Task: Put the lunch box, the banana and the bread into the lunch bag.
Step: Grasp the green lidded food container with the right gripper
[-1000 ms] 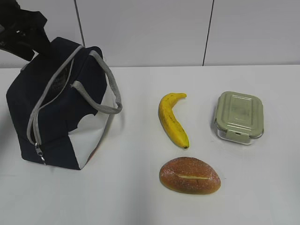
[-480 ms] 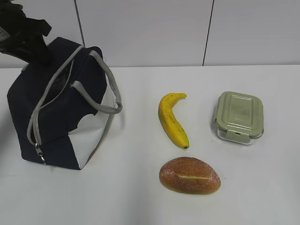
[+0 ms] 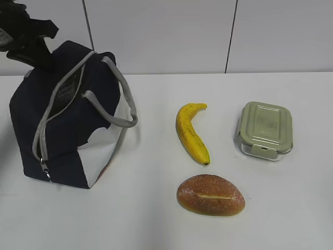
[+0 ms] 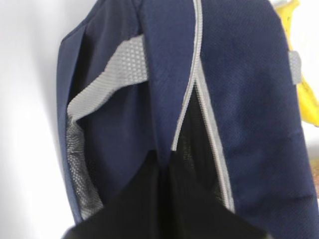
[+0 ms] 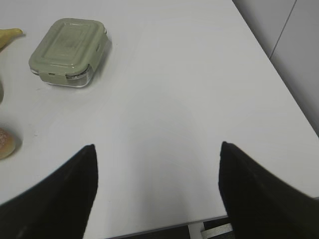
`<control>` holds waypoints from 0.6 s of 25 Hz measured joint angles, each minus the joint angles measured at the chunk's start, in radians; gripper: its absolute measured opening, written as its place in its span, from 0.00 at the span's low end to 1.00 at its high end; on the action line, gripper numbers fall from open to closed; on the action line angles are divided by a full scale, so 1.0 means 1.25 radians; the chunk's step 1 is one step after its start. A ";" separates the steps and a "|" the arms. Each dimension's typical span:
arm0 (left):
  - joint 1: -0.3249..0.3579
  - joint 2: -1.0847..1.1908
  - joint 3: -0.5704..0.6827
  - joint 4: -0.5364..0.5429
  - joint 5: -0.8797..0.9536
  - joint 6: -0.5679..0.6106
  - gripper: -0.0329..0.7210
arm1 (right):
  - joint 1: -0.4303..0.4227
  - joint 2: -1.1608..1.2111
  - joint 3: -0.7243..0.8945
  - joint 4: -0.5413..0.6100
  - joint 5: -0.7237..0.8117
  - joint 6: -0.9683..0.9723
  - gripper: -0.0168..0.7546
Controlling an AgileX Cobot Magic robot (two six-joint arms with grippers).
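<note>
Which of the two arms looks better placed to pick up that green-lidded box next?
Probably the right. Its open gripper hovers over bare table near the sage-green lidded lunch box, holding nothing. The left gripper is at the navy fabric lunch bag, pinching its top edge beside the part-open zipper.

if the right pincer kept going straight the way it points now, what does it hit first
Most likely just the bare white table. The right pincer is open and empty, angled down at clear tabletop. The lunch box sits off to the left of that line, apart from it, though depth is hard to judge.
</note>
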 joint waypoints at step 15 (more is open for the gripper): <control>0.000 0.000 0.000 -0.078 0.012 0.000 0.04 | 0.000 0.000 0.000 0.000 0.000 0.000 0.75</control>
